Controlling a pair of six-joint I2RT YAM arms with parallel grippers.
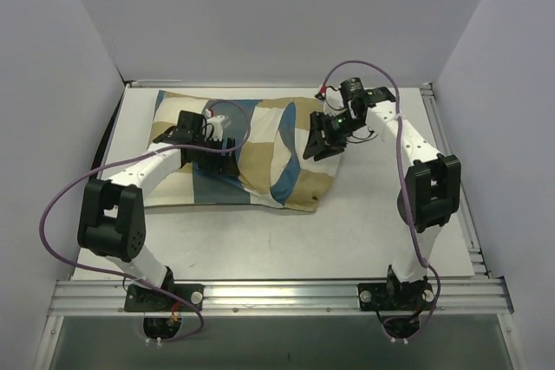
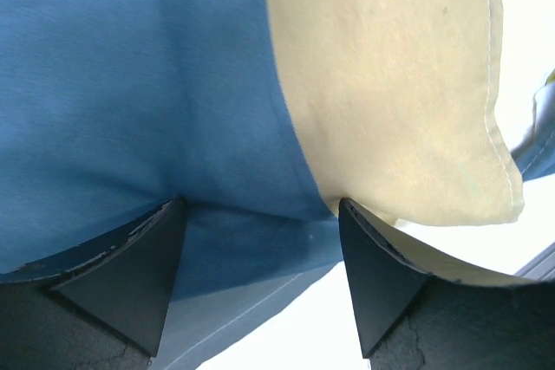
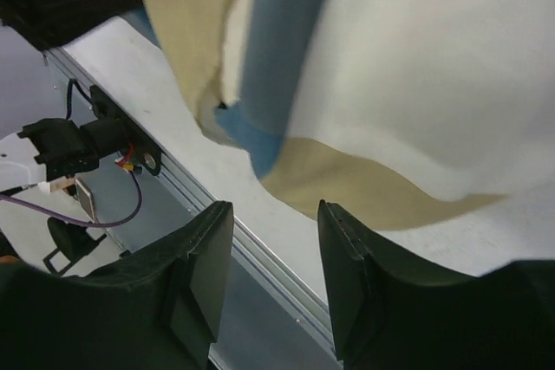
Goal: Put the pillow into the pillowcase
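Observation:
The pillowcase (image 1: 260, 158), in blue, tan and white checks, lies bulging on the left half of the table. The pillow does not show in any view. My left gripper (image 1: 221, 149) rests on the case's middle. In the left wrist view it (image 2: 260, 205) is open, with its fingertips (image 2: 169, 214) pressed against blue and tan cloth (image 2: 173, 84). My right gripper (image 1: 319, 140) hovers at the case's right end. In the right wrist view it (image 3: 273, 214) is open and empty, and the case's edge (image 3: 416, 67) lies just beyond its fingers.
The white table (image 1: 364, 231) has a metal rail along its front edge (image 1: 277, 292) and along its right side (image 1: 451, 171). White walls enclose the back and both sides. The rail (image 3: 260, 244) also shows in the right wrist view.

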